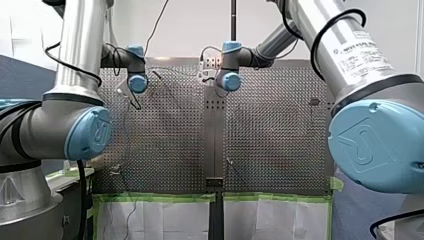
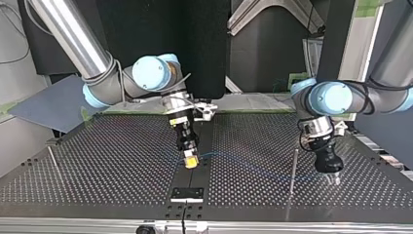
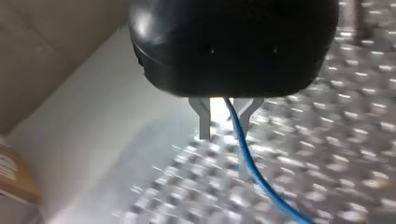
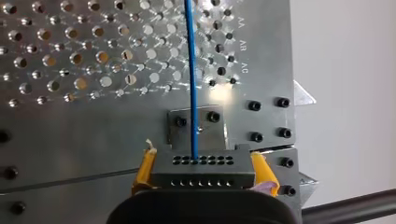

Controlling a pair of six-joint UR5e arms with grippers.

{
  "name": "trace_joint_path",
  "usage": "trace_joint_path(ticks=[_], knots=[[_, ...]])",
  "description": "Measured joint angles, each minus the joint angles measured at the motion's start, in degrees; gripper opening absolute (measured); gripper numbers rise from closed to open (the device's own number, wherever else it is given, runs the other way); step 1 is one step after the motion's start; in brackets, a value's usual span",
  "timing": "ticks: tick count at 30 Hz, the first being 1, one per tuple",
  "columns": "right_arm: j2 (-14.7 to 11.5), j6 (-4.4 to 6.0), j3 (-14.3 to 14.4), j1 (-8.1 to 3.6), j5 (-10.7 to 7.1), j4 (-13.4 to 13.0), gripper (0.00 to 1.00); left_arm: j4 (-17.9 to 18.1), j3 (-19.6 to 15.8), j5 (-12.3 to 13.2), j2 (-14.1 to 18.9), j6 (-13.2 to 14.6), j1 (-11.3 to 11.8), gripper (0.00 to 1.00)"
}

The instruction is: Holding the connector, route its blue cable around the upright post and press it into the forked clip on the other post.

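Note:
My right gripper [image 4: 201,173] is shut on the black connector [image 4: 201,165], with a yellow pad on each side of the block. The blue cable [image 4: 191,70] leaves the connector's face and runs straight over the perforated table. In the top view my right gripper [image 2: 191,161] hangs over the table's middle seam. From there the cable [image 2: 243,163] trails toward my left gripper [image 2: 332,178], which is low beside an upright post [image 2: 293,170]. In the left wrist view the cable [image 3: 240,140] passes between my left gripper's [image 3: 224,133] metal fingers [image 3: 204,119], which stand apart.
A second thin post [image 2: 52,158] stands at the top view's left. A black plate [image 2: 187,193] is bolted on the seam near that view's front edge, just ahead of the connector [image 4: 198,123]. Both arms [image 1: 80,75] reach over the table.

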Motion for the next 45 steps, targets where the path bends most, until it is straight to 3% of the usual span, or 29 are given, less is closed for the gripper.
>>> trace_joint_path(ticks=[10, 15, 20, 27, 29, 30, 31, 32, 45], knots=[[1.76, -0.17, 0.02, -0.15, 0.23, 0.29, 0.0, -0.08, 0.26, 4.89, -3.93, 0.1, -0.13, 0.26], [2.72, -0.76, 0.07, -0.27, 0.27, 0.53, 0.0, -0.02, 0.31, 7.49, -4.67, 0.21, -0.19, 0.33], [3.67, -1.38, 0.47, -0.26, 0.34, 1.35, 0.0, -0.11, 0.33, 8.21, -4.74, 0.23, -0.33, 0.49], [4.97, -1.88, 2.43, -0.13, 0.92, 1.32, 0.0, -0.25, 0.33, 8.09, -4.76, 0.34, -0.74, 0.64], [5.12, -1.94, 3.47, -0.04, 1.03, 0.77, 0.0, -0.31, 0.33, 8.04, -4.76, 0.51, -0.87, 0.8], [5.16, -1.97, 3.93, 0.02, 1.06, 0.53, 0.0, -0.44, 0.33, 8.03, -4.76, 0.62, -0.94, 0.8], [5.2, -1.99, 4.41, 0.08, 1.11, 0.33, 0.0, -0.62, 0.33, 8.03, -4.76, 0.7, -1.0, 0.93], [5.24, -2.04, 5.06, 0.17, 1.16, 0.12, 0.0, -0.84, 0.33, 8.03, -4.76, 0.76, -1.07, 1.0], [5.47, -2.16, 10.24, 1.02, 1.53, -3.2, 0.0, -5.82, 0.33, 7.71, -4.71, 2.07, -1.89, 1.0]])
